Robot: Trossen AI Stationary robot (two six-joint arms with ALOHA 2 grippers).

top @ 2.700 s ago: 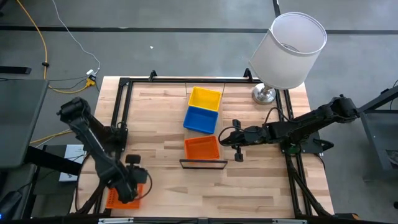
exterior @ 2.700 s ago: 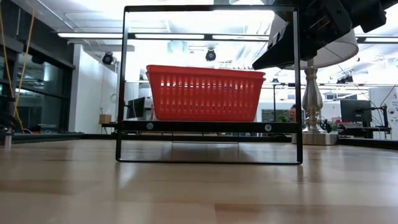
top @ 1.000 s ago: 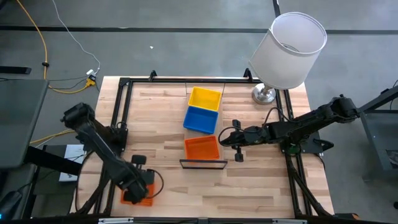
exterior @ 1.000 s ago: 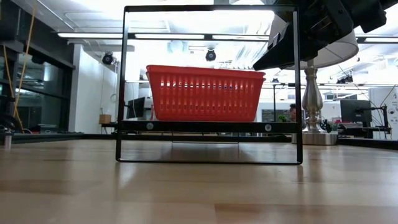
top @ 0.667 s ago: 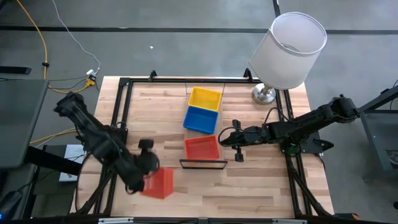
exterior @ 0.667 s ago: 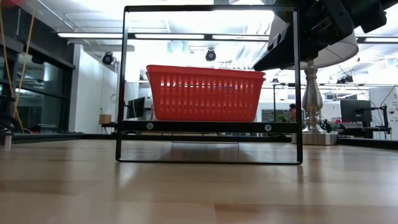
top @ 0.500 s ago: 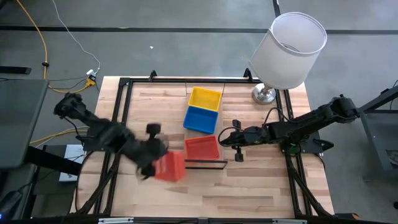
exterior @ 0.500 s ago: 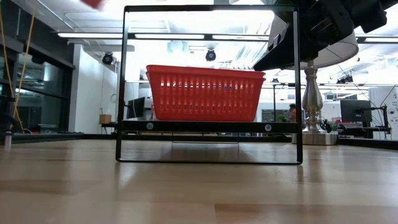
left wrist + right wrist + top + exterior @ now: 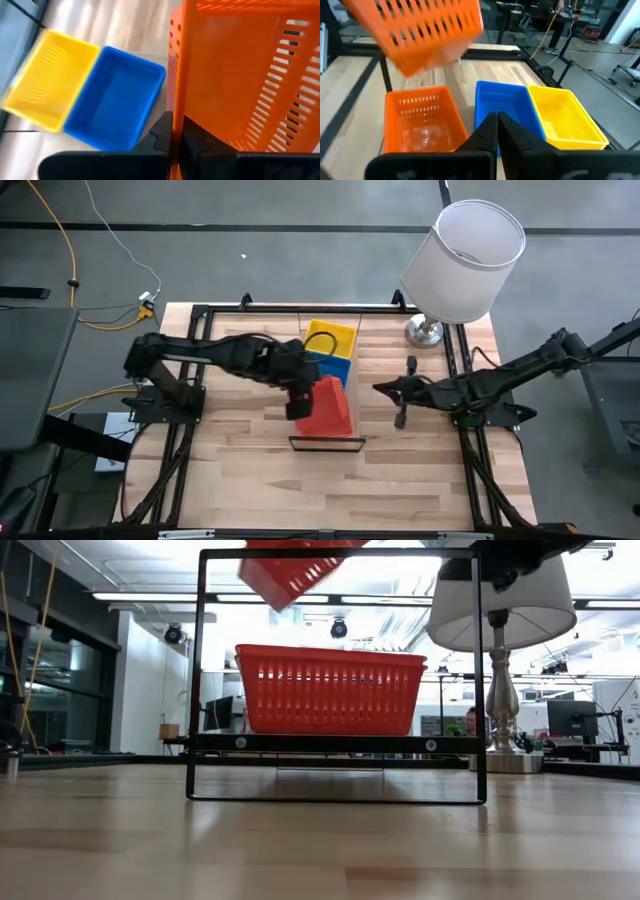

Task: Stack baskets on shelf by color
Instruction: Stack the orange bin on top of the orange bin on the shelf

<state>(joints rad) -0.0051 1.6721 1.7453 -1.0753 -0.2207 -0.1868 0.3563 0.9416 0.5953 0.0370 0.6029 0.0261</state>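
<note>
Three baskets stand in a row on the shelf (image 9: 335, 743): a yellow basket (image 9: 332, 335) at the far end, a blue basket (image 9: 340, 367) and a red basket (image 9: 328, 690) at the near end. My left gripper (image 9: 298, 398) is shut on a second red basket (image 9: 328, 406), which hangs tipped above the red one on the shelf. To the right of the shelf my right gripper (image 9: 400, 410) is shut and has nothing in it. My left gripper pinches one side wall of the held red basket (image 9: 177, 107) at its rim, with one finger on each face of the wall. The fingers come in from the table's left. The basket is lifted clear and tilted (image 9: 295, 565), directly over the shelf's red basket.
A lamp with a white shade (image 9: 468, 258) stands at the table's far right corner, its base (image 9: 424, 332) close to the right arm. A black frame (image 9: 200, 670) rises at the shelf's near end. Bare wood lies in front of the shelf.
My left gripper has carried the red basket from the table's near left corner up and toward the far right, until it hangs over the shelf's red basket; the basket has tipped on the way. My right gripper has drawn back a little toward the table's right edge.
</note>
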